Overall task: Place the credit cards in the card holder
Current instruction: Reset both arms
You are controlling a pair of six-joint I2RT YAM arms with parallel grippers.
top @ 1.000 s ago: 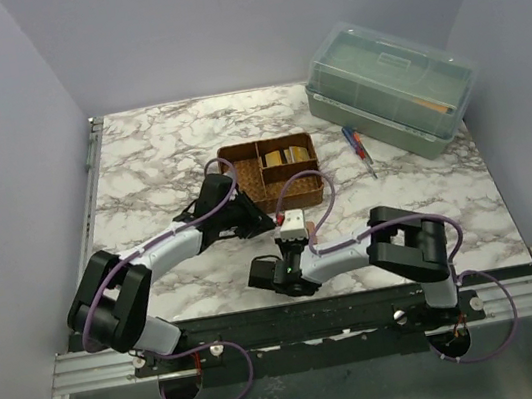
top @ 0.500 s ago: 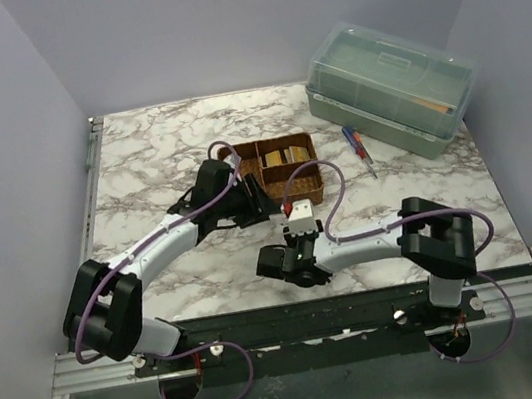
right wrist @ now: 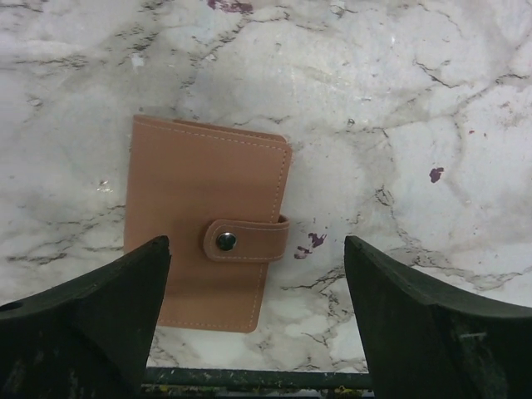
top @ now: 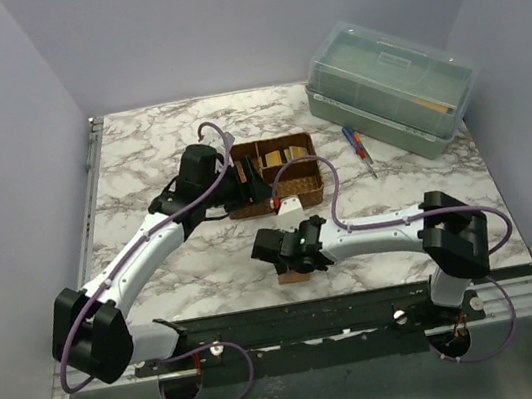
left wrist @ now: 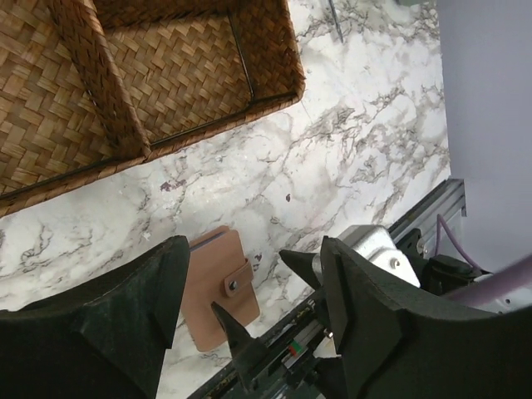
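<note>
The card holder (right wrist: 204,220) is a tan wallet lying flat on the marble near the front edge, folded shut with its snap tab fastened. It also shows in the left wrist view (left wrist: 220,287) and from above (top: 294,275). My right gripper (right wrist: 258,324) hovers open just above it (top: 274,250), touching nothing. My left gripper (top: 251,184) hangs open and empty over the woven tray's front edge (left wrist: 249,312). Yellowish credit cards (top: 282,155) stand in the tray's back right compartment.
The brown woven divided tray (top: 308,194) stands mid-table, its near compartments bare in the left wrist view (left wrist: 100,79). Red and blue screwdrivers (top: 357,148) lie right of it. A translucent green box (top: 390,89) fills the back right corner. The table's front rail (right wrist: 249,381) runs just below the wallet.
Both grippers have opened. The left arm rose near the tray. The right gripper let go of the wallet, which now lies shut on the marble.
</note>
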